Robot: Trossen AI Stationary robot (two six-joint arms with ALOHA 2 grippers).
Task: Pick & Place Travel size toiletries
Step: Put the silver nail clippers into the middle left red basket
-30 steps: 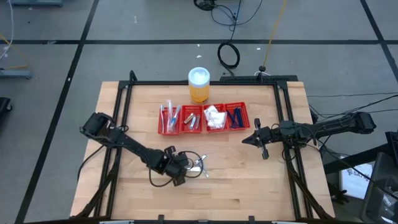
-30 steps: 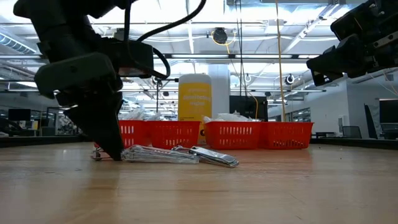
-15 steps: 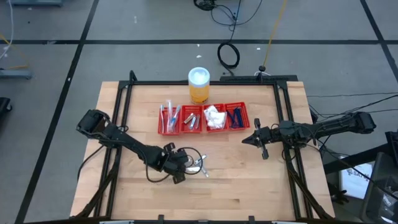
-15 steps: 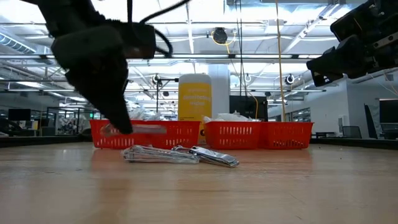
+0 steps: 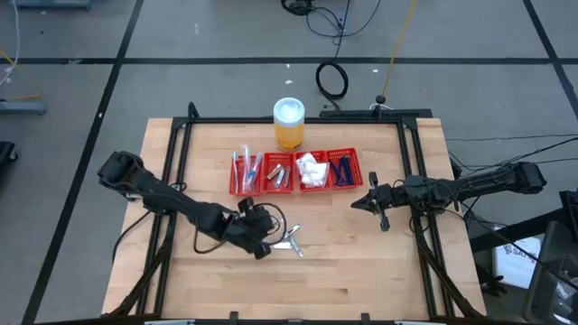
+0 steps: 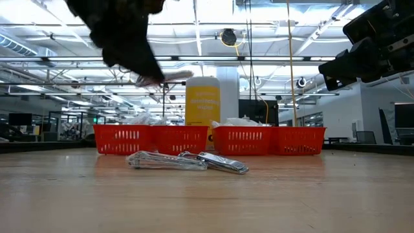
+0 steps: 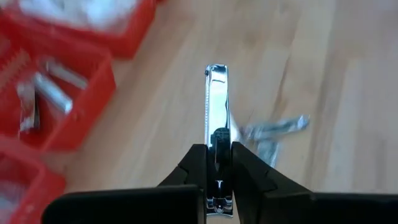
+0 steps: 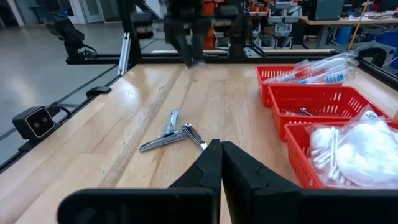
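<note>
The left gripper (image 5: 256,226) hangs above the desk (image 5: 361,262), its fingers (image 7: 244,167) shut on a shiny metal nail clipper (image 7: 215,118) whose long axis runs straight out ahead of them. In the high view the red tray (image 5: 298,188) lies toward twelve o'clock from this gripper, and the compartment holding other silvery pieces (image 5: 278,173) is the second from the tray's left end. The coming move probably turns on carrying the clipper that way and lining it up with the long side of that compartment. More clippers (image 5: 291,240) lie on the desk just at three o'clock of the gripper. The right gripper (image 5: 375,204) waits at the desk's right edge, well apart from them, with its fingers closed on nothing. The left arm is clearly the nearer one.
</note>
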